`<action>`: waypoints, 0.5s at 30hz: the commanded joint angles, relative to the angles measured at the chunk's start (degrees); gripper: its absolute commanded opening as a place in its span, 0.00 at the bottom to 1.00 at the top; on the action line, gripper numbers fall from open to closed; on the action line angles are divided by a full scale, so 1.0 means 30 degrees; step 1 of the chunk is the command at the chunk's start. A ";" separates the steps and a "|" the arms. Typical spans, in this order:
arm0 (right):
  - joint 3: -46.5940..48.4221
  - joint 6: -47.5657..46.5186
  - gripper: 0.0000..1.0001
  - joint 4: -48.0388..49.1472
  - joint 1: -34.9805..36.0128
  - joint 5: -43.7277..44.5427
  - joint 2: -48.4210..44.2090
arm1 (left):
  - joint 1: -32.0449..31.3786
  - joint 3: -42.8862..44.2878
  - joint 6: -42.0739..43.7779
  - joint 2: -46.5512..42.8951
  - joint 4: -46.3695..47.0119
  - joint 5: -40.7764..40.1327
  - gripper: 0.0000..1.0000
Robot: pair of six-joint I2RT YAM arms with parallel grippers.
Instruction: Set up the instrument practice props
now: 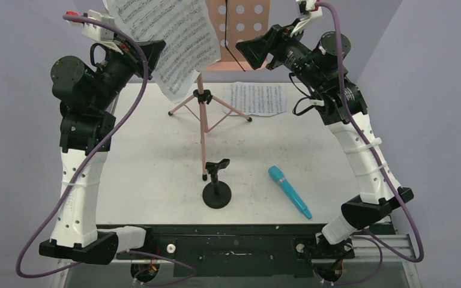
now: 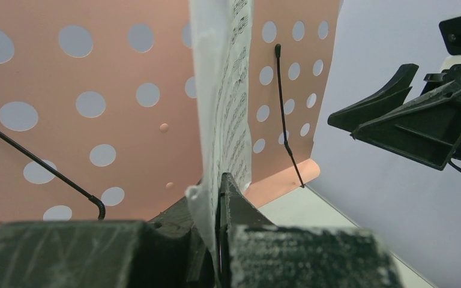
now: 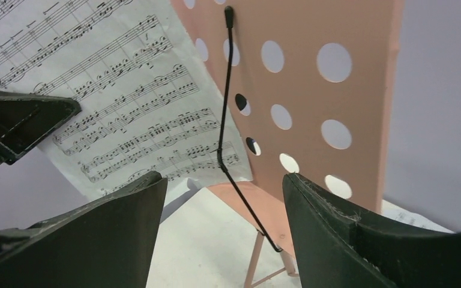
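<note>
The left claw (image 1: 153, 49) is clenched on the left edge of a white printed sheet-music page (image 1: 167, 36). It carries the page upright in front of the pink perforated metal music stand (image 1: 240, 27), whose tripod stands at 12 o'clock on the white worktop (image 1: 156, 174). Pinching the left margin likely keeps the page stiff and its top free to go onto the desk; whether the page touches the desk I cannot tell.

The right claw (image 3: 222, 180) is released, jaws wide, moving at the desk's 3 o'clock side. It faces the thin black wire retainer (image 3: 228, 90), probably to lift it or to steady the page.

A second white sheet-music page (image 1: 255, 99) lies flat at 1 o'clock, beside the tripod. The short black round-based mic stand (image 1: 216, 187) sits upright near 6 o'clock. The teal plastic toy microphone (image 1: 289, 191) lies at 5 o'clock, apart from its holder and not yet mounted.
</note>
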 commanded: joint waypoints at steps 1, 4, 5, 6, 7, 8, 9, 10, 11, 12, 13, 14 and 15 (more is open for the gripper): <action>0.0915 0.0084 0.69 0.0593 0.0483 -0.1087 0.0620 | 0.0202 0.0560 0.0155 -0.0133 0.1104 0.0060 0.00; 0.1137 0.0149 0.68 0.0508 0.0606 -0.0077 0.1075 | 0.0216 0.0736 0.0170 -0.0009 0.1202 0.0110 0.00; 0.1135 0.0156 0.66 0.0706 0.0643 0.0146 0.1193 | 0.0211 0.0839 0.0239 0.0048 0.1204 0.0190 0.00; 0.1212 0.0156 0.65 0.0943 0.0647 0.0317 0.1377 | 0.0211 0.0940 0.0324 0.0110 0.1204 0.0237 0.00; 0.1383 0.0142 0.64 0.1108 0.0673 0.0470 0.1605 | 0.0225 0.1033 0.0386 0.0205 0.1204 0.0294 0.00; 0.1572 0.0045 0.64 0.1308 0.0698 0.0526 0.1835 | 0.0212 0.1118 0.0471 0.0280 0.1204 0.0407 0.00; 0.1801 -0.0011 0.64 0.1395 0.0705 0.0686 0.2101 | 0.0225 0.1206 0.0540 0.0366 0.1204 0.0498 0.00; 0.2020 -0.0040 0.65 0.1435 0.0710 0.0904 0.2310 | 0.0227 0.1264 0.0582 0.0454 0.1204 0.0594 0.00; 0.2161 -0.0136 0.66 0.1630 0.0721 0.1016 0.2498 | 0.0227 0.1330 0.0612 0.0527 0.1226 0.0701 0.00; 0.2263 -0.0283 0.67 0.1809 0.0734 0.1125 0.2642 | 0.0227 0.1415 0.0616 0.0627 0.1258 0.0755 0.00; 0.2364 -0.0334 0.68 0.1963 0.0706 0.1369 0.2737 | 0.0227 0.1479 0.0584 0.0691 0.1310 0.0831 0.00; 0.2388 -0.0352 0.70 0.2125 0.0717 0.1678 0.2800 | 0.0227 0.1504 0.0595 0.0754 0.1360 0.0948 0.00; 0.2391 -0.0431 0.72 0.2329 0.0715 0.1911 0.2826 | 0.0227 0.1525 0.0567 0.0773 0.1414 0.1013 0.00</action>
